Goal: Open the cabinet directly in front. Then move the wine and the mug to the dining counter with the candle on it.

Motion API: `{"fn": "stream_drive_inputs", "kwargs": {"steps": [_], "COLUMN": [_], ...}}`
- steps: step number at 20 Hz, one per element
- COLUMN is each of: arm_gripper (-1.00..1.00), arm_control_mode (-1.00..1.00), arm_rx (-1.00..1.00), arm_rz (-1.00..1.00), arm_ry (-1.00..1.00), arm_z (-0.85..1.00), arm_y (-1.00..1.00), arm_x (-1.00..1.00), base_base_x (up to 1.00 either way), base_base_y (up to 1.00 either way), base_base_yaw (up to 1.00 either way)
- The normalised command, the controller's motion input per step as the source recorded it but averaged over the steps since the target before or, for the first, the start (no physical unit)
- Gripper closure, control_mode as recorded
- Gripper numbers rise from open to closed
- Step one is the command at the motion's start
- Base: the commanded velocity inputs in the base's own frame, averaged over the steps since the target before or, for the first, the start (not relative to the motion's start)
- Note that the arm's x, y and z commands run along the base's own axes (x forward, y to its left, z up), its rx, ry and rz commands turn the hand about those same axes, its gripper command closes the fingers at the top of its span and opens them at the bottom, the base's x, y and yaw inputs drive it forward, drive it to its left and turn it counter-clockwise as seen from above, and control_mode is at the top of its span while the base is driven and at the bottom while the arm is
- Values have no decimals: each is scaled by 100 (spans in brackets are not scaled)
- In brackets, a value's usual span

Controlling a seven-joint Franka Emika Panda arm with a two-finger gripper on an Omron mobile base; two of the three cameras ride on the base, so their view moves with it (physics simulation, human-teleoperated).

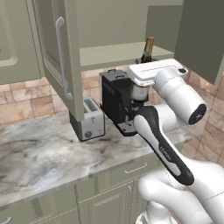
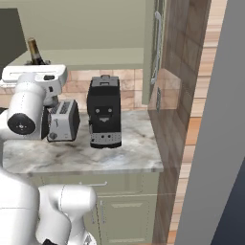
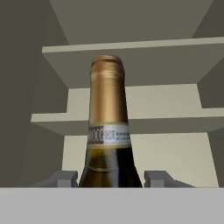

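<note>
The cabinet stands open, its left door (image 1: 50,57) swung out towards me and its right door (image 2: 150,52) turned edge-on. In front of it the wine (image 1: 148,47) (image 2: 33,50) is held upright. In the hand view the wine (image 3: 108,131) is close up, with a golden neck and a pale label. My gripper (image 3: 111,178) is shut on the wine, one fingertip (image 3: 65,178) pressed against each side of the bottle's shoulder. The mug, the dining counter and the candle are out of view.
A black coffee machine (image 1: 116,103) (image 2: 104,112) and a silver toaster (image 1: 89,121) (image 2: 64,119) stand on the marble worktop (image 1: 43,153) below the cabinet. The open left door hangs just above the toaster. A tiled side wall (image 2: 177,95) closes the right end.
</note>
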Motion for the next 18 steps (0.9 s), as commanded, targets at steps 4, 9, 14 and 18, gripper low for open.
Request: {"fn": "stream_drive_inputs", "kwargs": {"steps": [4,9,14,18], "arm_gripper": [100,100,100,100], "arm_control_mode": [-100,100,100,100], "arm_rx": [0,0,0,0], "arm_rz": [0,0,0,0], "arm_ry": [0,2,0,0], "arm_z": [0,-6,0,0], "arm_y": [0,0,0,0], "arm_x": [-1,-13,0,0], "base_base_x": [0,-42,-92,-79], "base_base_y": [0,-7,-29,-16], "base_base_yaw": [0,2,15,38]}}
